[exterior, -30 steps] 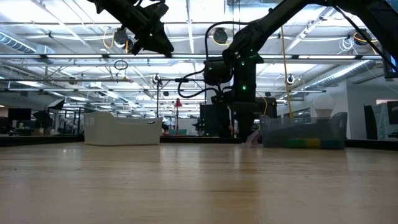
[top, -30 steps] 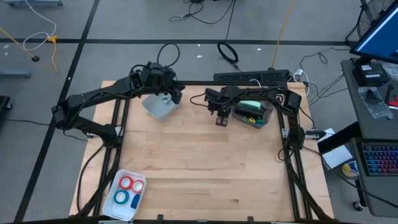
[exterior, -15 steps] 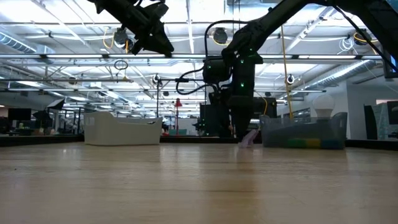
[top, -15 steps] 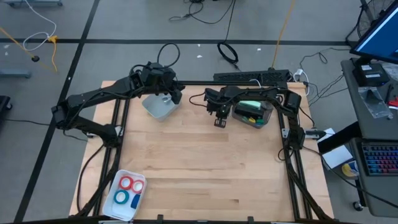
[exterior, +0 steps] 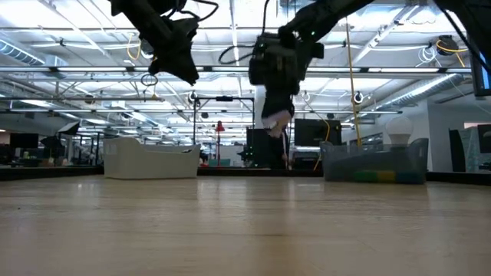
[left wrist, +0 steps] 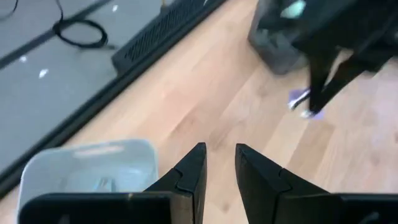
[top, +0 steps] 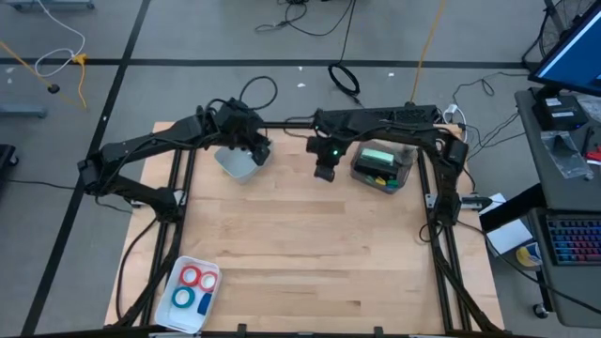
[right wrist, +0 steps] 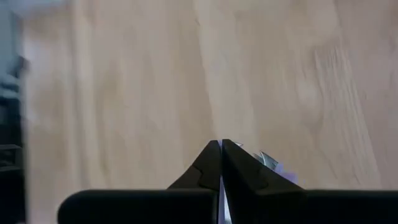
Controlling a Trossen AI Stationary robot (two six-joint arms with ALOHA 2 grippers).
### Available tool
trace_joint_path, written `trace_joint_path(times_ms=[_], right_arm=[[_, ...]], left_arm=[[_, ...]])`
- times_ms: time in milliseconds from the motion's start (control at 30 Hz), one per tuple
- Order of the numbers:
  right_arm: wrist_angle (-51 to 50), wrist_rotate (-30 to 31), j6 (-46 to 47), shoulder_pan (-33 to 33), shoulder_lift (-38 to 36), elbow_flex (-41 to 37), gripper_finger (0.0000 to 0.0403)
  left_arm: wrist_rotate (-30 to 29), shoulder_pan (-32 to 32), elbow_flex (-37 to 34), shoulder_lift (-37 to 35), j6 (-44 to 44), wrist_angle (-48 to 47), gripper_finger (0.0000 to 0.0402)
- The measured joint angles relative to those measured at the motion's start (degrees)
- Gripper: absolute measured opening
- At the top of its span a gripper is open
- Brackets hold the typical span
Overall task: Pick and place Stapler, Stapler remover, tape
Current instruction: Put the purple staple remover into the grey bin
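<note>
While the right hand [exterior: 278, 123] hangs above the far middle of the wooden counter [top: 310, 244], its two fingers are pressed together on a small purple-and-metal staple remover [left wrist: 303, 104], which dangles below the fingertips clear of the boards. From that arm's own wrist camera the purple handle and metal jaw of the remover peek out beside the closed fingers [right wrist: 211, 163]. Just beside this hand, toward the right edge, stands a clear plastic bin [top: 380, 169] with green and yellow items inside. Well apart from it, at the near left corner of the counter, a white tray [top: 188, 293] holds the tape [top: 195, 278]: two red rolls and two blue ones lying together. At the far left, the left hand [left wrist: 217, 168] hovers over a white tub [top: 237, 164], its fingers set a narrow gap apart and holding nothing. A black power strip [top: 380, 115] runs along the counter's far edge. Beyond the counter, cables trail across the grey floor [top: 188, 38].
</note>
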Motion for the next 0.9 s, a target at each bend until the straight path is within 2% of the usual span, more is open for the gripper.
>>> trace_joint_path(times_ms=[100,233,367,567,733,900], right_arm=[[2.2,-3.3,2.1,-1.1,-3.1,0.0,0.0001],[10.8,-5.7,6.4,-2.4,-7.9,0.0,0.0000],[22.4,-5.8,11.1,-3.4,-12.2,0.0,0.0000],[41.8,0.3,14.5,-2.9,-16.1,-0.3,0.0000],[44.2,5.7,11.9,-2.4,-16.9,-0.5,0.0000],[44.9,6.2,11.6,-2.5,-17.1,-0.5,0.0000]], left_arm=[[0.5,0.0,0.0,0.0,-1.2,-1.1,0.0088],[4.3,-0.3,0.0,0.0,-2.4,-0.3,0.0088],[5.0,-1.8,0.0,0.0,-3.2,0.0,0.0088],[8.2,-4.6,0.0,0.0,-3.3,8.6,0.0088],[12.6,-6.3,0.0,0.0,-0.6,18.7,0.0088],[19.5,-6.4,0.0,0.0,3.3,25.2,0.0088]])
